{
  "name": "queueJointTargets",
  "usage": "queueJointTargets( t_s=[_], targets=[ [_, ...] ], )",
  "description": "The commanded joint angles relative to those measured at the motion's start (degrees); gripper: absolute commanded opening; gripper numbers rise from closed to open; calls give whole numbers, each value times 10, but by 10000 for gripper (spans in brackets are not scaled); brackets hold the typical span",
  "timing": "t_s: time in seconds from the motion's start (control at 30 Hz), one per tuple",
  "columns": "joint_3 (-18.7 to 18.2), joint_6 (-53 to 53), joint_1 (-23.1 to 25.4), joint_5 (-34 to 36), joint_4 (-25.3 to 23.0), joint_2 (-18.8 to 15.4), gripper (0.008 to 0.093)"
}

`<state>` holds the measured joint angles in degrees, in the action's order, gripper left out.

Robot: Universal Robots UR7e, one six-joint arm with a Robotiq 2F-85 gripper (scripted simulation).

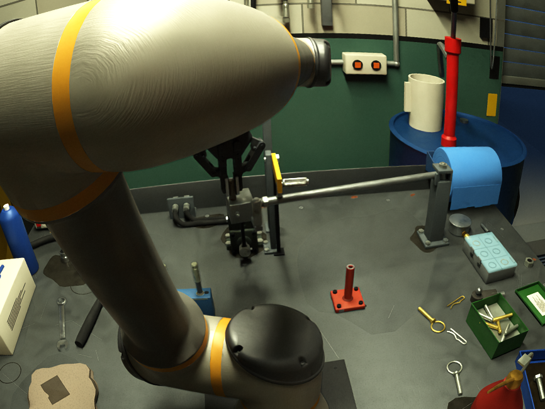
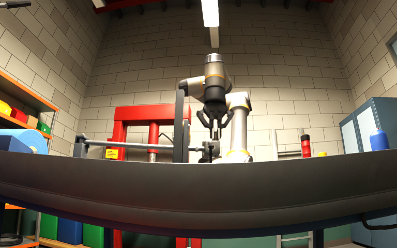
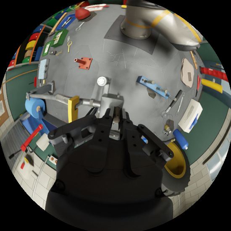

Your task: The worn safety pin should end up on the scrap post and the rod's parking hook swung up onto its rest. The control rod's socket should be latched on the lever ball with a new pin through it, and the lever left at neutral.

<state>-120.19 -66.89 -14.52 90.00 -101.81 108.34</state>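
Note:
My gripper (image 1: 232, 188) (image 2: 215, 136) (image 3: 116, 114) points straight down over the grey socket block (image 1: 240, 210) (image 3: 112, 100) at the end of the control rod (image 1: 352, 186) (image 2: 128, 144). A pale pin-like part (image 3: 116, 113) stands up from the socket's top, between my fingers. The rod runs from its grey pivot bracket (image 1: 436, 202) past the stand with the yellow parking hook (image 1: 276, 173) (image 3: 72, 108). The lever base (image 1: 243, 240) sits under the socket. The red scrap post (image 1: 348, 289) (image 3: 83, 62) stands bare on the bench in front. My gripper is closed on the pin-like part at the socket's top.
A green bin (image 1: 496, 325) of pins sits at the right edge. Loose ring pins (image 1: 432, 320) (image 1: 455, 374) and clips lie beside it. A blue pin holder (image 1: 199, 292) stands near my arm's base. A light blue block (image 1: 489, 255) and a blue roll (image 1: 471, 176) sit right.

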Motion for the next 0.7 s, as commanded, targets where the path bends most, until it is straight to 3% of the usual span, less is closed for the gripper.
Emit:
queueJointTargets(
  t_s=[0.0, 0.67],
  targets=[
    [1, 0, 0, 0, 0, 0, 80],
    [29, 0, 0, 0, 34, 6, 80]
  ],
)
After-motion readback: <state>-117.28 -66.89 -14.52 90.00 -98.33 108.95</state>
